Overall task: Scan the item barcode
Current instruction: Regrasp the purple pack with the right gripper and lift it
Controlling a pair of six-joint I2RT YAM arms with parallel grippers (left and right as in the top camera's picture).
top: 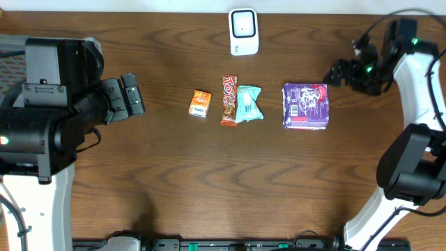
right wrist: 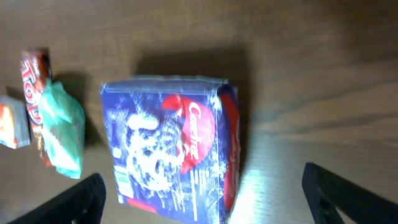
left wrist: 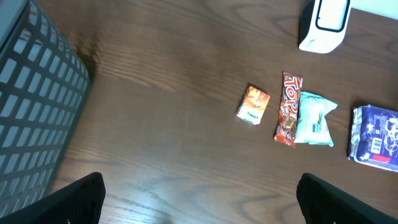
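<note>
Dark wood-grain tabletop [top: 209, 188] is spread beneath everything, matte and streaked. The black fingers [right wrist: 81, 199] of the right gripper [right wrist: 205, 202] are held wide apart with nothing gripped. Framed between them in the wrist view, lower down on the wood, a glossy purple biscuit pack [top: 305, 106] is laid flat, block-shaped and wrapped in crinkled film, with a white barcode patch [top: 294, 110] turned upward. The left gripper [left wrist: 199, 205] is likewise spread wide and empty above bare wood, well apart from the goods. Left of the purple pack, a puffy teal packet [top: 248, 104] is pressed against a slim red-orange bar [top: 228, 100], and a small orange box [top: 200, 103] is set just beside that. Near the far edge, a white scanner [top: 244, 31] with rounded corners is stood upright. At the left side, a grey mesh basket [left wrist: 37, 99] with a square grid wall is seen; its contents cannot be told.
</note>
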